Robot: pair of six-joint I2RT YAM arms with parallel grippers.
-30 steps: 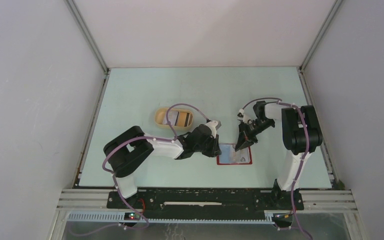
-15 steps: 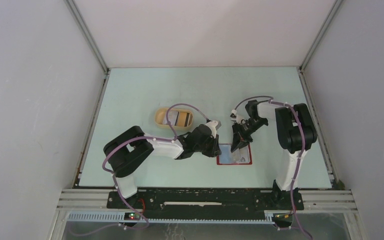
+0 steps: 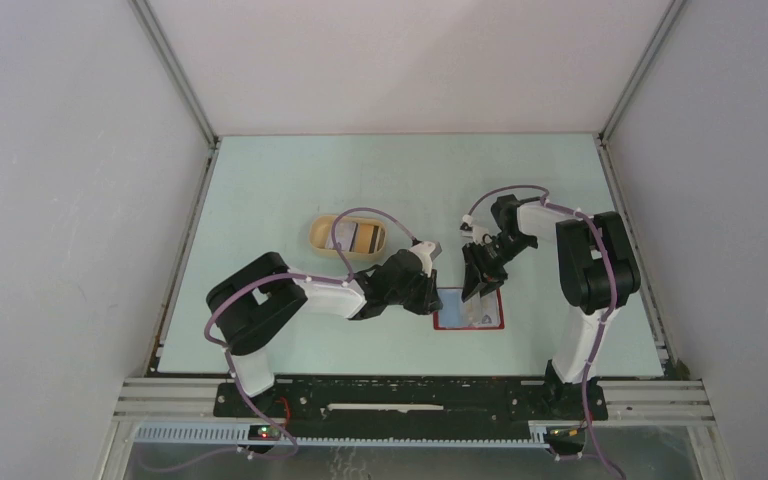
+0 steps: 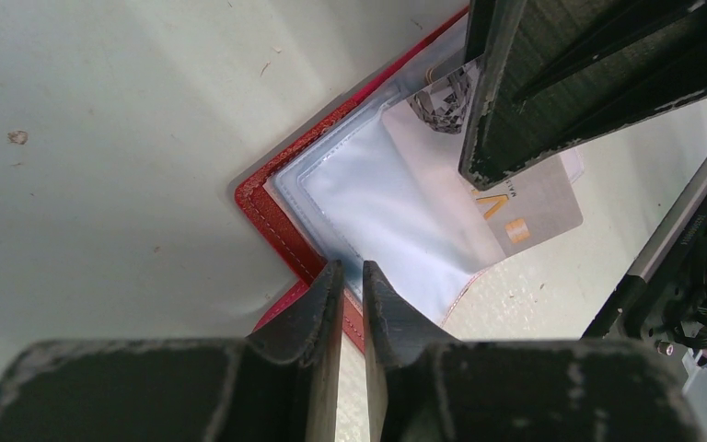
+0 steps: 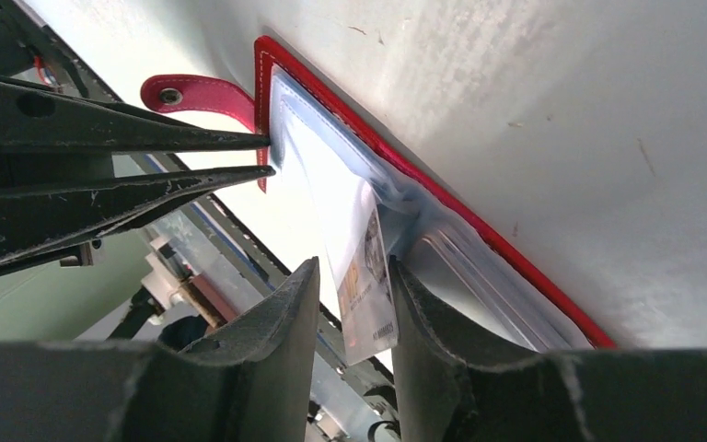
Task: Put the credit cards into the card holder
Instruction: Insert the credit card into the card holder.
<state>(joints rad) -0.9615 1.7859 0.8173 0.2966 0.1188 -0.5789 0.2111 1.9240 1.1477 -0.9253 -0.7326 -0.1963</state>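
Black plastic with a coarse, layered grain forms the left fingers (image 4: 331, 295). They taper to blunt tips with only a sliver of gap between them, and they pinch the stitched edge of the card holder (image 4: 267, 207) near one corner. The right fingers (image 5: 295, 322) are of the same rough black material, broader and curved on their inner faces. They are opening, with a card (image 5: 365, 285) loose between them.

That card is thin, stiff and pale grey, with a small gold chip and dark print. It stands tilted on edge, and its far end meets the holder's clear pockets (image 4: 396, 207). Whether it has slipped under the film I cannot tell.

The holder lies open and flat on the counter (image 3: 360, 170), between the two arms and towards the near side. Its rim is red grained leather with a fine seam. The pockets are glossy, slightly wrinkled transparent sleeves with a blue-white sheen. A rounded red strap (image 5: 198, 92) with a metal snap sticks out beside the left fingertips.

The counter is matt pale green. Well apart, behind the left arm, a tan oval dish (image 3: 317, 235) holds more cards (image 3: 358, 238), one of them with dark stripes.
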